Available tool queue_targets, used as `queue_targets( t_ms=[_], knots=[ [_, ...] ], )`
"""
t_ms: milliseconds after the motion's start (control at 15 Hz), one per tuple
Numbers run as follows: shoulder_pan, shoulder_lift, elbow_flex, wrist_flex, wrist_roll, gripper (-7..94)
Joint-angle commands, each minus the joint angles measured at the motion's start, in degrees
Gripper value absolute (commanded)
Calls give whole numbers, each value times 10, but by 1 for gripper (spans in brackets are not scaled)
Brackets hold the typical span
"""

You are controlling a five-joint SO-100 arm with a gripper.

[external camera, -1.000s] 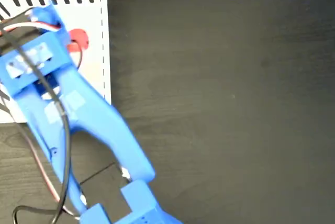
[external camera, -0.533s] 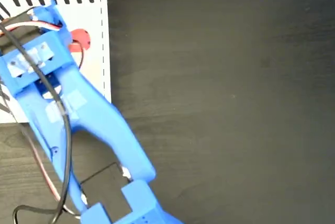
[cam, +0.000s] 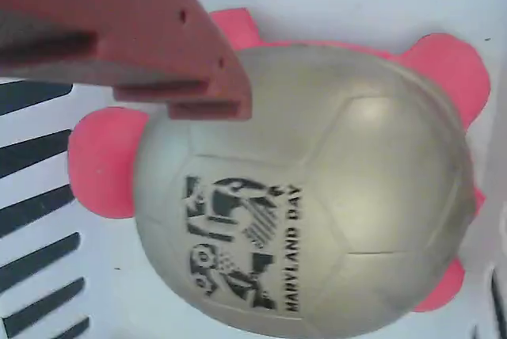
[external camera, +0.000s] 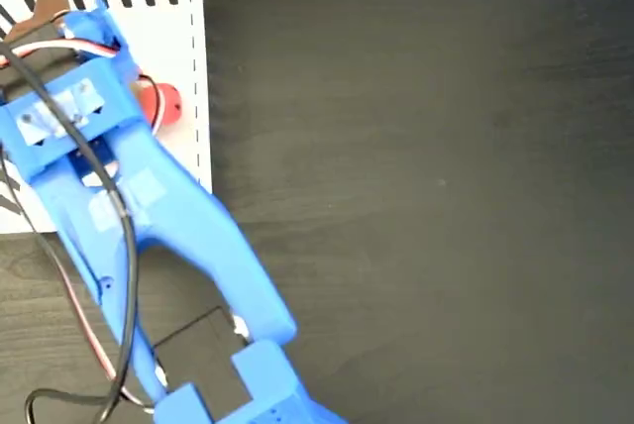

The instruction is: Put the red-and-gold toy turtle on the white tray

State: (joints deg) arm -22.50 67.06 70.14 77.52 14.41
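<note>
One gold-shelled, coral-footed toy turtle sits on striped white tray. Hand grip unclear; lifting may drag turtle toward three o'clock edge.

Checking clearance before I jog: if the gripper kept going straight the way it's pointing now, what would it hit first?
Most likely the red-and-gold toy turtle: in the wrist view its shell fills the frame right under the gripper's finger, over the white tray. Depth is hard to judge.

Gold-shelled red turtle lies on white tray.
</note>
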Motion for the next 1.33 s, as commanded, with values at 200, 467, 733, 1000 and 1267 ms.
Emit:
queue_targets(
  t_ms=[200, 467, 733, 1000, 1267],
  knots=[
    [10, 106, 47, -80, 19, 17],
    [34, 239, 76, -145, 26, 0],
    [80, 419, 186, -265, -19, 0],
    [120, 551, 331, -194, -120, 0],
    [236, 704, 547, -273, -236, 0]
  ],
)
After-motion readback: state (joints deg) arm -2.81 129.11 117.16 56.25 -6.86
